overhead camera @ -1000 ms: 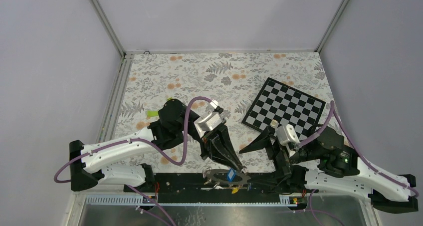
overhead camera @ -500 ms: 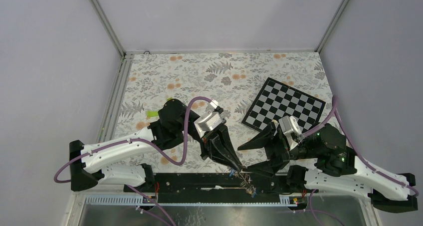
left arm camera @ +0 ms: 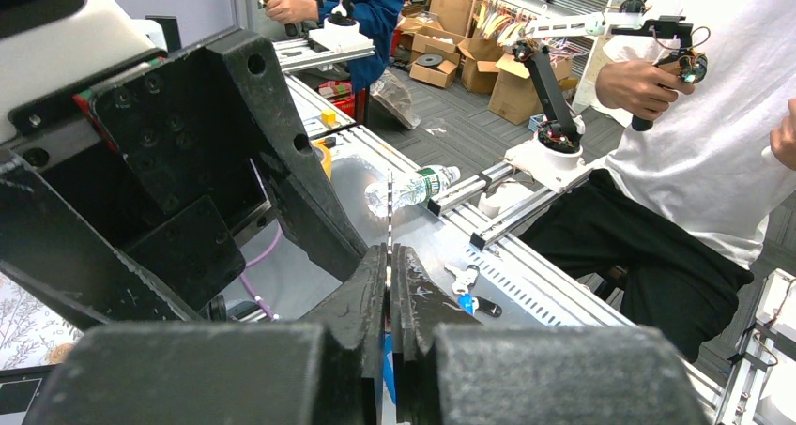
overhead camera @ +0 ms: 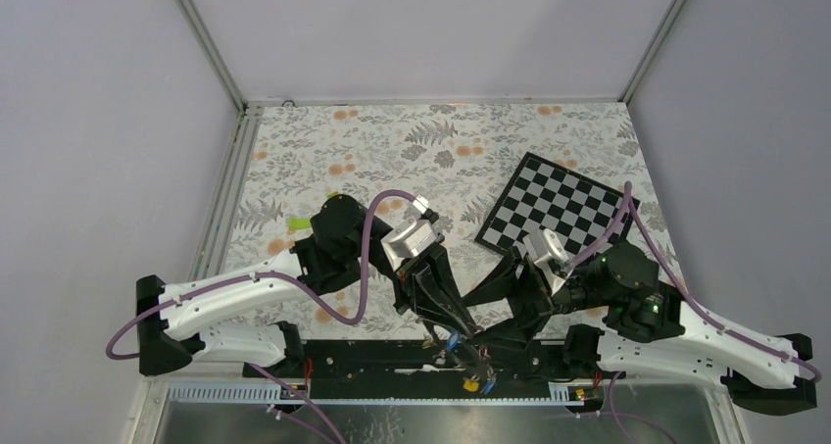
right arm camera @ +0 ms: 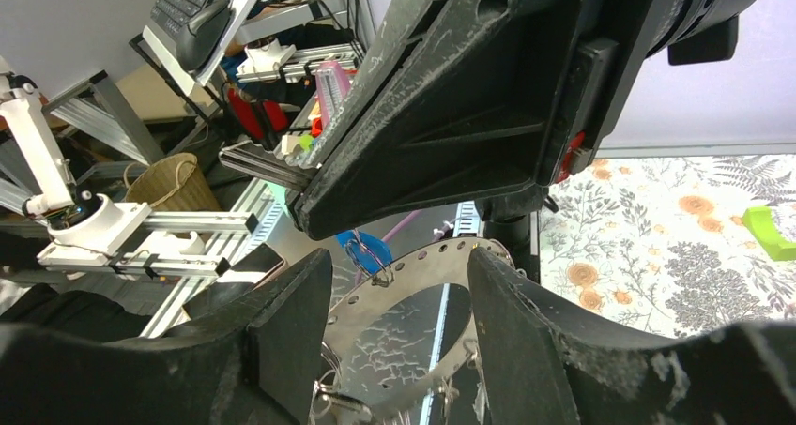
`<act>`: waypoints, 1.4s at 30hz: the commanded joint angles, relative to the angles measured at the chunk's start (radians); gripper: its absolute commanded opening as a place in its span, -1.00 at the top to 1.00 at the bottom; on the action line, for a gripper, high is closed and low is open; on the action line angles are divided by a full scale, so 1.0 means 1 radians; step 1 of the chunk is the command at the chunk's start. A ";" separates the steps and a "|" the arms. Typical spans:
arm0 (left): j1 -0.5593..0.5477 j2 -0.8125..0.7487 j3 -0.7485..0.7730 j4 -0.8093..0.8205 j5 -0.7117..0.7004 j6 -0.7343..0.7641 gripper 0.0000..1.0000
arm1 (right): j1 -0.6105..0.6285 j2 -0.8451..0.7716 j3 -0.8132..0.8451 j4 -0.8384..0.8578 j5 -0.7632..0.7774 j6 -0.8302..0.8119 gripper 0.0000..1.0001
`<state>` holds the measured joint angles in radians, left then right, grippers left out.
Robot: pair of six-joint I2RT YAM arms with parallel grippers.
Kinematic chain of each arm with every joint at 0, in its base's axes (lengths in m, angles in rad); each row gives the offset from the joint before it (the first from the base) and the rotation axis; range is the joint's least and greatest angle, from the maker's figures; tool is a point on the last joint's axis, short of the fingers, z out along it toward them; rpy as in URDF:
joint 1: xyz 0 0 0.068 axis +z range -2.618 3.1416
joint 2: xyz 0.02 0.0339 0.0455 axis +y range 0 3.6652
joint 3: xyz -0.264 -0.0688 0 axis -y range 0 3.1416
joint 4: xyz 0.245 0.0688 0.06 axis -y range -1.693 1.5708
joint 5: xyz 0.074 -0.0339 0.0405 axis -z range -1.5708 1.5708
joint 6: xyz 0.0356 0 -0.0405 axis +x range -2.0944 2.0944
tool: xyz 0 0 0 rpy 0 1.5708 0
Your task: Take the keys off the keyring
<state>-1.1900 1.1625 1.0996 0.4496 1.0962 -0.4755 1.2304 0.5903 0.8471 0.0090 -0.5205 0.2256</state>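
Over the near edge of the desk (overhead camera: 323,150), my left hand (left arm camera: 388,289) is clamped tight on the keyring (right arm camera: 418,256), held edge-on. My right hand (right arm camera: 399,289) gapes wide astride it, gripping nothing. Keys hang from its rim, a blue one among them. Some are off already, I judge, so part of the removing remains.

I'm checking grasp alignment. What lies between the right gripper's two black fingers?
In the right wrist view, the large flat grey metal keyring lies in the gap of the open right gripper, a blue-headed key hanging from its rim.
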 commanded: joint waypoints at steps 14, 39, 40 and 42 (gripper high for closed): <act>-0.003 -0.009 0.059 0.063 0.001 0.024 0.97 | -0.002 0.018 0.000 0.026 -0.059 0.023 0.33; -0.002 -0.021 0.052 0.037 -0.014 0.050 0.98 | -0.002 -0.006 -0.008 0.027 -0.030 0.024 0.13; -0.002 -0.020 0.052 0.037 -0.015 0.051 0.97 | -0.001 -0.003 -0.008 0.030 -0.031 0.026 0.12; -0.002 -0.018 0.052 0.039 -0.015 0.051 0.97 | -0.002 0.003 -0.006 0.029 -0.032 0.026 0.10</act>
<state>-1.1900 1.1625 1.1000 0.4358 1.0924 -0.4412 1.2304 0.5808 0.8364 0.0055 -0.5587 0.2481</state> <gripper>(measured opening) 0.031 0.441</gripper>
